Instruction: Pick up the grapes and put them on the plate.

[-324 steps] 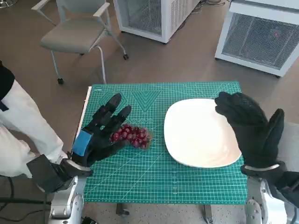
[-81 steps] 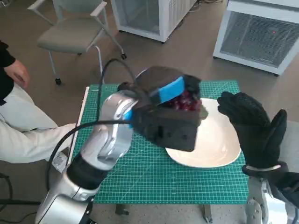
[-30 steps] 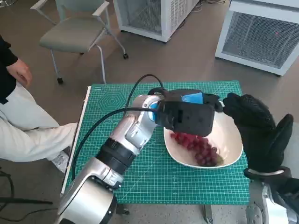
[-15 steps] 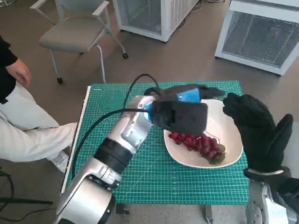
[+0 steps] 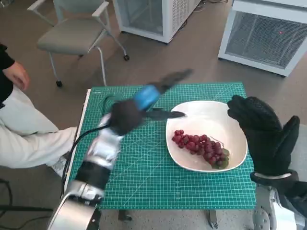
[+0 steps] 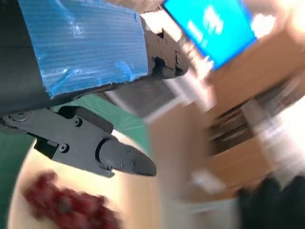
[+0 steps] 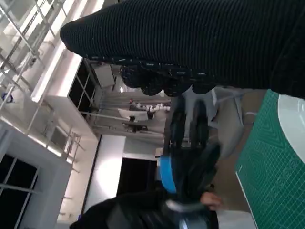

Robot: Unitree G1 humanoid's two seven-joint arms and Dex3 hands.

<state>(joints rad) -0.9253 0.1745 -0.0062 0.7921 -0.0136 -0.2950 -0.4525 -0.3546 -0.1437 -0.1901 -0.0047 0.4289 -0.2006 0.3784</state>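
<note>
While the grapes (image 5: 199,146) lie in a loose red bunch inside the white plate (image 5: 235,125), the head view shows the left hand (image 5: 148,96) raised above the green cutting mat (image 5: 144,177) on the worktop, blurred, its fingers (image 5: 175,76) stretched out and apart with nothing in them. The right hand (image 5: 264,132) stands at the plate's far-right rim, glove upright, fingers spread loosely and holding nothing. A person's pale trouser leg (image 5: 24,129) shows left of the worktop, with a grey chair (image 5: 76,33) beyond it.

From the left wrist view, the blue-taped back of the left hand (image 6: 86,52) fills much of the picture, one black finger (image 6: 119,160) reaching out over the plate (image 6: 138,200); the grapes (image 6: 66,205) appear as a red blur below it.

From the right wrist view, the knitted glove of the right hand (image 7: 200,43) lies as a dark band, and past it the left hand (image 7: 188,157) hangs open-fingered over the mat's (image 7: 271,162) edge, beside the plate (image 7: 293,119).
</note>
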